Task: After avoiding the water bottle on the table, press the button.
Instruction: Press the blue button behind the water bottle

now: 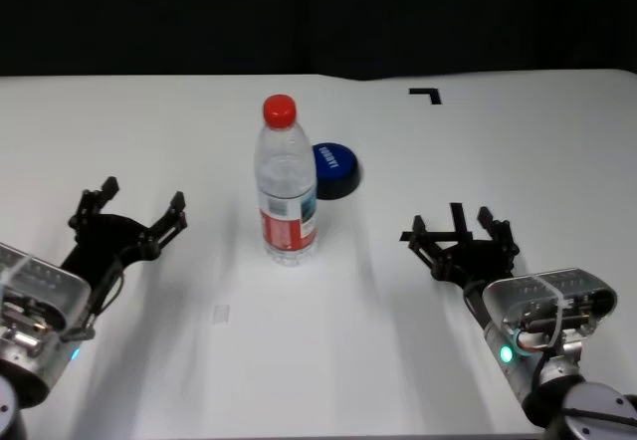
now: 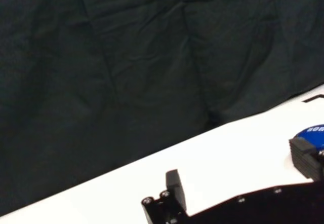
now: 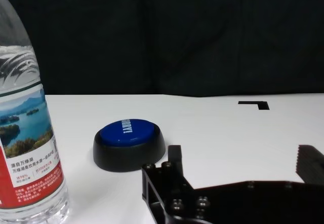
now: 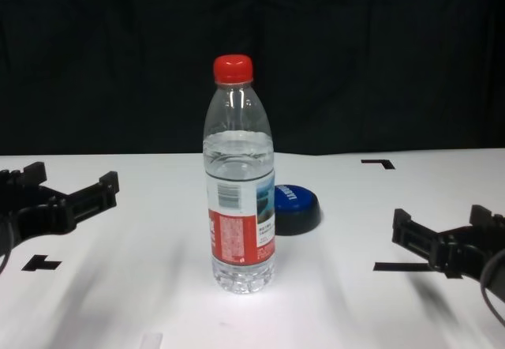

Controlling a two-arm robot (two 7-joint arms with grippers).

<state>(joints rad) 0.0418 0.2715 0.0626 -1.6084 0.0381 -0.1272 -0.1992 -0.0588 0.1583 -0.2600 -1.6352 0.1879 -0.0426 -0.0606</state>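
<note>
The water bottle stands upright mid-table, clear with a red cap and red-and-white label; it also shows in the chest view and the right wrist view. The blue button with a dark base sits just behind and to the right of the bottle, seen too in the chest view, the right wrist view and the left wrist view. My left gripper is open and empty, left of the bottle. My right gripper is open and empty, right of the bottle and nearer than the button.
The white table bears black tape marks: a corner at the back right, and a cross under my right gripper. A dark curtain hangs behind the far edge.
</note>
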